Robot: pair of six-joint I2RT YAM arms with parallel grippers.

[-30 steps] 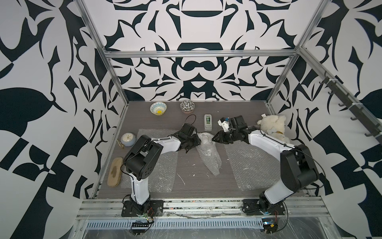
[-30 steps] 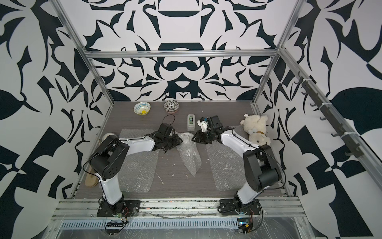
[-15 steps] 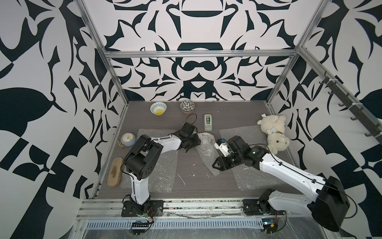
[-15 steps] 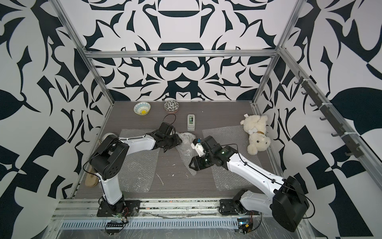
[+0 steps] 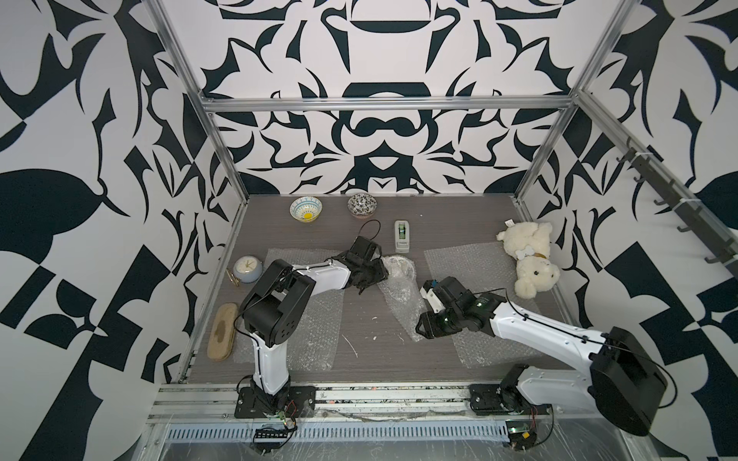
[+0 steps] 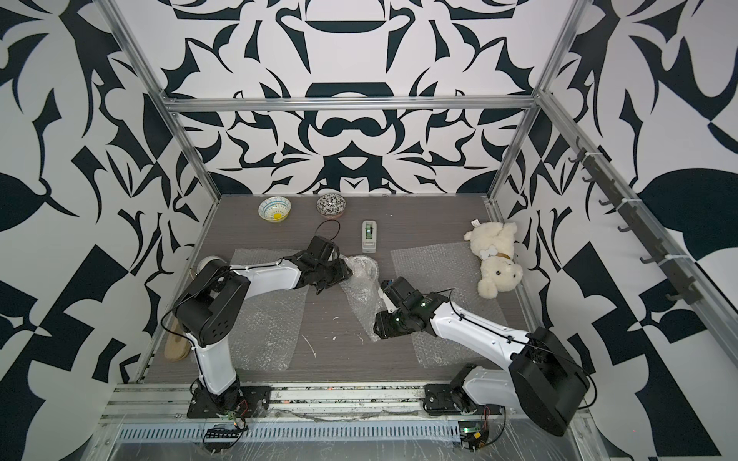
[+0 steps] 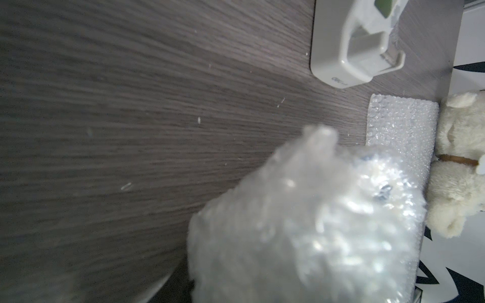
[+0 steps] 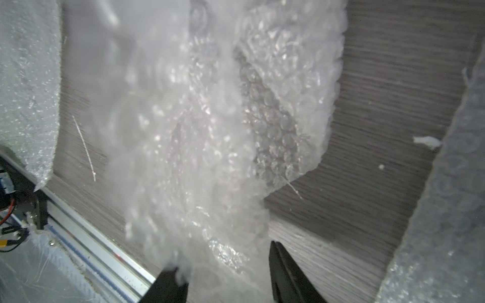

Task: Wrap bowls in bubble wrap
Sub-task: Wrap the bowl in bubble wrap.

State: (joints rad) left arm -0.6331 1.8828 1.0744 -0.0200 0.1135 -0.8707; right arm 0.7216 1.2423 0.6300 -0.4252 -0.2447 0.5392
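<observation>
A crumpled sheet of bubble wrap [image 5: 403, 299] lies mid-table, and its far end bundles over a bowl [image 5: 399, 266] that shows dimly through the plastic. My left gripper [image 5: 381, 273] sits against that bundle and grips it; in the left wrist view the bundle [image 7: 315, 223] hides the fingers. My right gripper [image 5: 419, 329] is open at the sheet's near trailing end, and the wrap [image 8: 210, 157] hangs between its black fingertips [image 8: 286, 275]. A light blue bowl with a yellow centre [image 5: 306, 208] and a black-and-white floral bowl [image 5: 362, 205] stand bare at the back.
Flat bubble wrap sheets lie at the left [image 5: 315, 331] and right [image 5: 471, 263]. A tape dispenser [image 5: 402, 236] stands just beyond the bundle. A teddy bear [image 5: 529, 259] lies at the right wall, an alarm clock [image 5: 247, 269] and an oval brush [image 5: 221, 332] at the left.
My right arm swung from beside the bundle near the tape dispenser toward the front, down to the wrap's trailing end, and its jaws widened. The left arm stayed put.
</observation>
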